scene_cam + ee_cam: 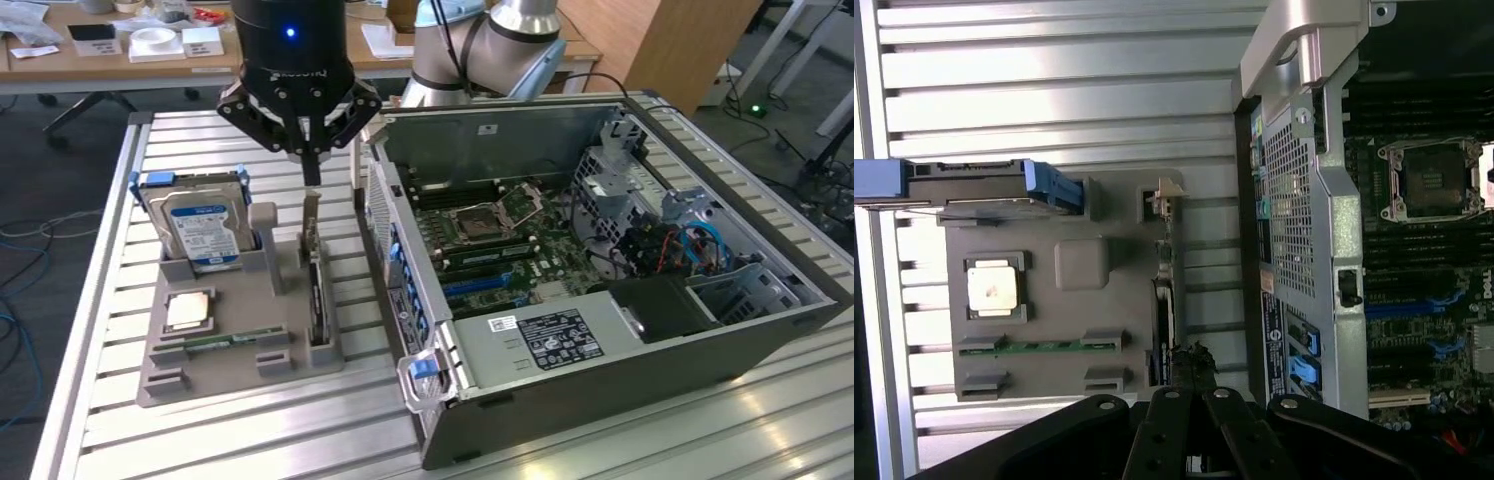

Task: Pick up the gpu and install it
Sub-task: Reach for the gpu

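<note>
Grey holder [214,365] on the tabletop [267,440], left of centre in the exterior view, carries the gpu [316,290] on edge, ungrasped; the gripper [311,178] hangs just above, fingers [311,160] together, so gripping likely calls for parting them.

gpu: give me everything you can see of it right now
The gpu is a thin, flat, dark card standing on its long edge in a slot of the grey holder tray. It sits between the hard drive and the open PC case, touching neither. Its silver metal bracket rises at the end farther from the camera in the exterior view. The gripper hangs directly over that bracket end; I cannot tell whether they touch. The card is not yet in the case.
</note>
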You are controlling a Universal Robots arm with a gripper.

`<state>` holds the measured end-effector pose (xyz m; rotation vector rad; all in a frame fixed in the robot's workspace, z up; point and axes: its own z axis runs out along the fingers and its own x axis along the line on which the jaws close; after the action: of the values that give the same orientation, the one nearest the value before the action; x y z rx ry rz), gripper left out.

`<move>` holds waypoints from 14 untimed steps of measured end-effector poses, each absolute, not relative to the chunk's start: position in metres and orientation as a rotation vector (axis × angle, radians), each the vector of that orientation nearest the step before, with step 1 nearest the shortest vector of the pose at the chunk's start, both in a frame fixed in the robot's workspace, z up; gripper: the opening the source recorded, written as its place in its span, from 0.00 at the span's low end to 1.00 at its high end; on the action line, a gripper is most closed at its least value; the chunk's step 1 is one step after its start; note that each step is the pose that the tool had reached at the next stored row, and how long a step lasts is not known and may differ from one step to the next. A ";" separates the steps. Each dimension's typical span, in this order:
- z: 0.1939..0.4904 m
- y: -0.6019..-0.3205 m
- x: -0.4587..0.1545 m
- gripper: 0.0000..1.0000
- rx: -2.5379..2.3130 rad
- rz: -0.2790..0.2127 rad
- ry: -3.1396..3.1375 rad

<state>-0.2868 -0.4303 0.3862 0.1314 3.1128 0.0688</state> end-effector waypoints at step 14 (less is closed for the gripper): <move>0.386 -0.434 -0.287 0.10 0.131 0.069 3.113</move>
<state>-0.2868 -0.4344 0.3862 0.1313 3.1128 0.0687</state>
